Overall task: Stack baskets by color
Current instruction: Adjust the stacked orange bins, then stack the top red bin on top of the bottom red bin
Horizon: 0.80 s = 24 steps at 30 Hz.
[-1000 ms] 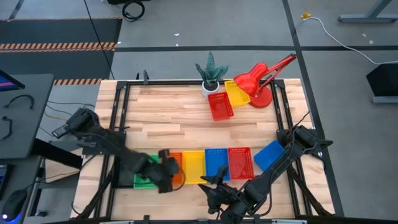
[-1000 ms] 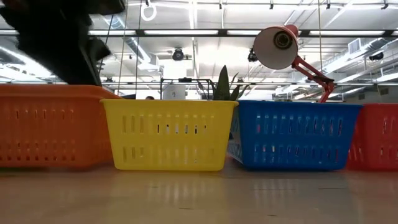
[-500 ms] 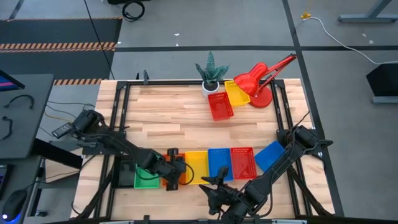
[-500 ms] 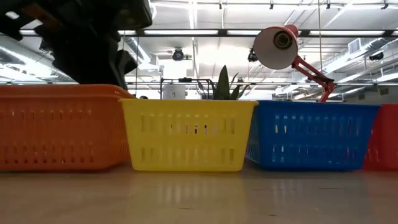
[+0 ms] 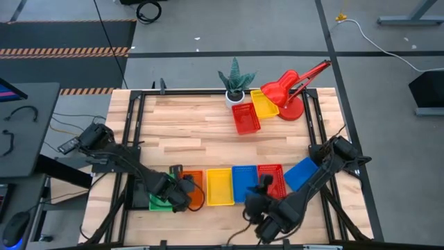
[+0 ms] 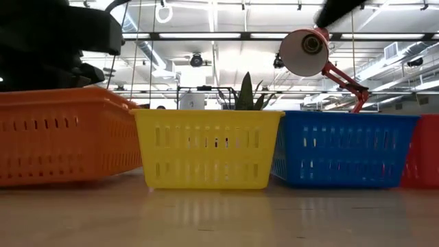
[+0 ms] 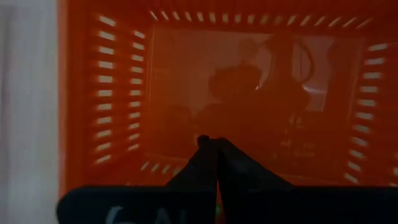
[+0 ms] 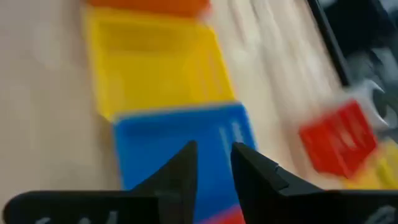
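From above, a row of baskets lies along the near edge of the table (image 5: 208,132): a green basket (image 5: 161,201), an orange basket (image 5: 193,189), a yellow basket (image 5: 219,186), a blue basket (image 5: 243,182) and a red basket (image 5: 272,179), side by side. A second blue basket (image 5: 301,172) lies tilted just past the red one. Far across the table, a second red basket (image 5: 245,117) and a second yellow basket (image 5: 264,103) sit by a potted plant (image 5: 236,82) and a red lamp (image 5: 295,87). The left gripper (image 5: 182,194) sits at the orange basket's near-left edge, over the green one. The right gripper (image 5: 262,187) hovers at the seam between the blue and red baskets.

At table height, the orange basket (image 6: 65,140) stands flat on the table, with the yellow basket (image 6: 206,147) and blue basket (image 6: 343,149) level beside it. The dark left arm looms above the orange basket.

From the left wrist, the left gripper (image 7: 211,146) has its fingers pressed together on the orange basket's (image 7: 249,93) near wall, the basket's inside filling the view beyond.

From the right wrist, the right gripper (image 8: 214,158) has its fingers slightly parted with nothing between them, above the blue basket (image 8: 186,143); the yellow basket (image 8: 155,62) lies beyond it.
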Each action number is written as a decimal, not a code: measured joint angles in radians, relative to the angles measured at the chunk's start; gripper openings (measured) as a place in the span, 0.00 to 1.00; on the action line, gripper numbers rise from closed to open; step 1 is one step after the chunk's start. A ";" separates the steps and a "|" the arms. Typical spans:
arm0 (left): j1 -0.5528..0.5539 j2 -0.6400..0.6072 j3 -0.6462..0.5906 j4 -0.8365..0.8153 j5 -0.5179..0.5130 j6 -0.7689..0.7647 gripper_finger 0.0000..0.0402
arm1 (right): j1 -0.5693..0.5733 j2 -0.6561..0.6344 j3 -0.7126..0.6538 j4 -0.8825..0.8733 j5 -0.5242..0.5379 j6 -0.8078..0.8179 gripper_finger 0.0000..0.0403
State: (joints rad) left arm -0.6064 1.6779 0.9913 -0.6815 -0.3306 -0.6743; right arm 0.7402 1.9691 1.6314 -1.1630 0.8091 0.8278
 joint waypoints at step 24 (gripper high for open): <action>-0.197 -0.153 0.091 0.009 -0.429 -0.067 0.02 | -0.808 -0.384 -0.600 0.574 -0.425 -1.053 0.26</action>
State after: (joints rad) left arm -0.8033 1.5246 1.0824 -0.6727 -0.7596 -0.7412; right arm -0.0676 1.5846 1.0310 -0.5887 0.3845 -0.2256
